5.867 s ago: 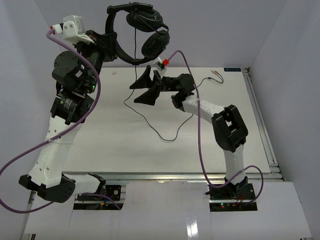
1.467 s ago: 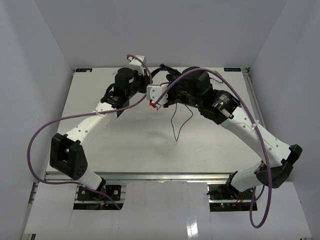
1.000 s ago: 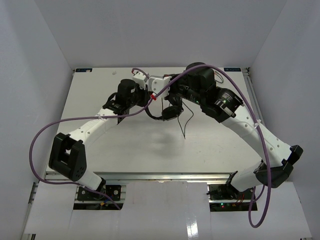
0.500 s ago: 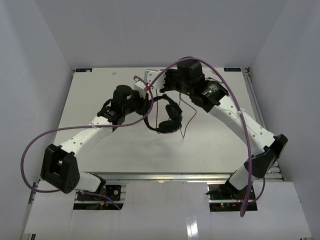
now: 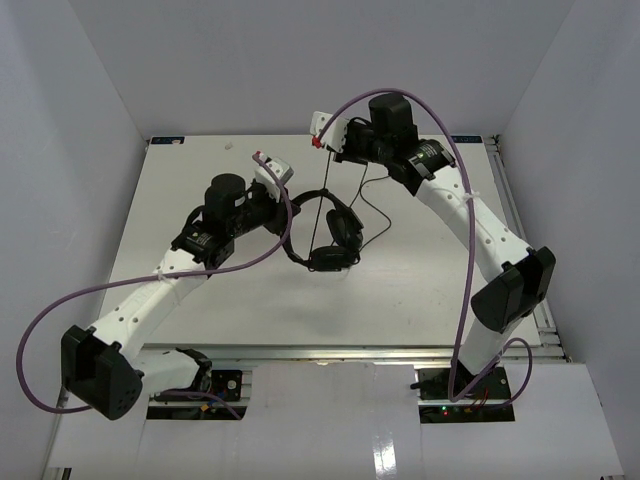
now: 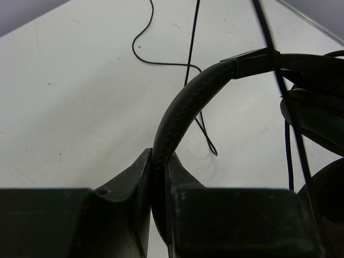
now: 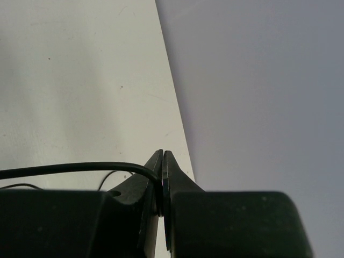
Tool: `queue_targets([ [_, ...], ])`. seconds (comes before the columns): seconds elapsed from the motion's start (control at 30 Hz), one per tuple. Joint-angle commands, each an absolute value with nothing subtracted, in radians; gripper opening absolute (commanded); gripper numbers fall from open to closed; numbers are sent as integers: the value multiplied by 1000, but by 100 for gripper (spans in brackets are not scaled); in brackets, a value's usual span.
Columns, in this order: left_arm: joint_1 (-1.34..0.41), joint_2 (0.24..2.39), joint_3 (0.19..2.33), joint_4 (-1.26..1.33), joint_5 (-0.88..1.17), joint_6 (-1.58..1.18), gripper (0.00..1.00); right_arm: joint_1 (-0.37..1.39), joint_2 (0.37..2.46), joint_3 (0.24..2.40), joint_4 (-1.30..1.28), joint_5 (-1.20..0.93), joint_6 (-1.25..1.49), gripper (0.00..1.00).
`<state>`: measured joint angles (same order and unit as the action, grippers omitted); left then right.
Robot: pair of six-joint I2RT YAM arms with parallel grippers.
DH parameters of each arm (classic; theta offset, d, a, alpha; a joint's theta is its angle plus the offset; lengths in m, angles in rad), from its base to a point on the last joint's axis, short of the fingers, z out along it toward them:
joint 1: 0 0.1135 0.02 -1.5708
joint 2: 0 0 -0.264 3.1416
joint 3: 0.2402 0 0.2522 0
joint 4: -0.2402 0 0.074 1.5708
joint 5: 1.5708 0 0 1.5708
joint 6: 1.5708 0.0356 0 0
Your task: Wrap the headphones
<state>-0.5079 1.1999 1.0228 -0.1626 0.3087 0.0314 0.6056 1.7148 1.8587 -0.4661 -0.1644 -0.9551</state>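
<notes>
The black headphones hang just above the table's middle, earcups low and to the right. My left gripper is shut on the padded headband; the band runs up from between the fingers and curves right to the earcups. My right gripper is raised at the far side, by the back wall, shut on the thin black cable. That cable runs down from it past the earcups and trails in loose curves on the table. The plugs are not in view.
The white table is bounded by grey walls at the back and sides, with a metal rail along its right edge. Thick purple arm cables loop over both arms.
My left gripper has drawn the headphones nearer and to the right. My right gripper has swung toward the back wall and has shut on the cable.
</notes>
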Motion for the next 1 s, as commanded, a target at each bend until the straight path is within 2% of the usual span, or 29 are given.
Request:
queue_targets([
  [0.0,-514,1128,1067,-199,368,14,0,554,1744,1893,-410,-279,-859,8],
  [0.33,-514,1104,1198,-251,278,-38,0,408,1759,1783,-367,-728,-596,8],
  [0.6,-514,1145,1389,-323,204,-96,0,382,1695,1507,-57,-1130,-327,8],
  [0.83,-514,1205,1517,-364,193,-135,0,382,1669,1351,473,-1269,129,10],
  [0.93,-514,1227,1560,-364,206,-182,0,383,1705,1294,785,-1313,400,13],
  [0.97,-514,1234,1572,-365,209,-195,0,383,1720,1269,994,-1318,574,14],
])
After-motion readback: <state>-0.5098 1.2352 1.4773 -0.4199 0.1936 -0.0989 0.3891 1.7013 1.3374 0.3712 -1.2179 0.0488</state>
